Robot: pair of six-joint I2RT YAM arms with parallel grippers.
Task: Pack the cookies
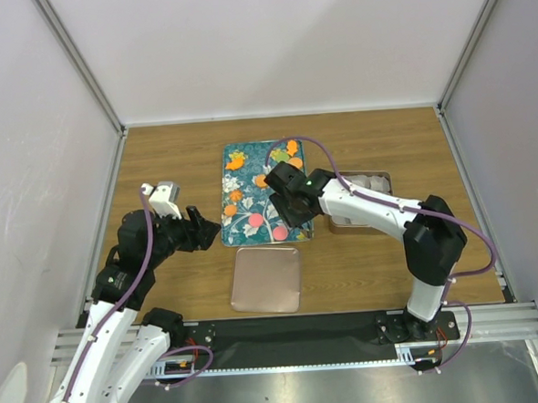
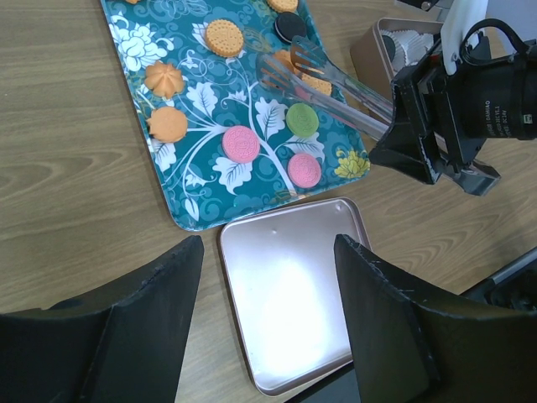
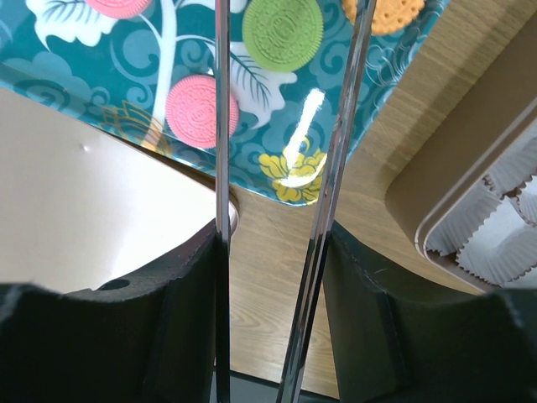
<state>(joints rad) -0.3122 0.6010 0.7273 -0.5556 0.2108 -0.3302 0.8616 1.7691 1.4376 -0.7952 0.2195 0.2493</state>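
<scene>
Several small round flat cookies (image 2: 242, 143), orange, black, pink and green, lie on teal floral tray (image 2: 189, 222) mid-table. Right gripper (image 3: 273, 252) pinches clear tongs (image 2: 336, 80), tips over tray's right side. Left gripper (image 2: 268, 248) spread wide, empty, above rose-gold rectangular tin lid (image 2: 289, 311).

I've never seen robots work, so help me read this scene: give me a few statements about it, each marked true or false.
1. The right gripper holds the tongs. True.
2. The left gripper grips a cookie. False: it is open and empty, above the lid.
3. The green cookie lies on the tray. True.
4. The lid sits on the tin. False: it lies on the table beside the tray, apart from the tin.
</scene>
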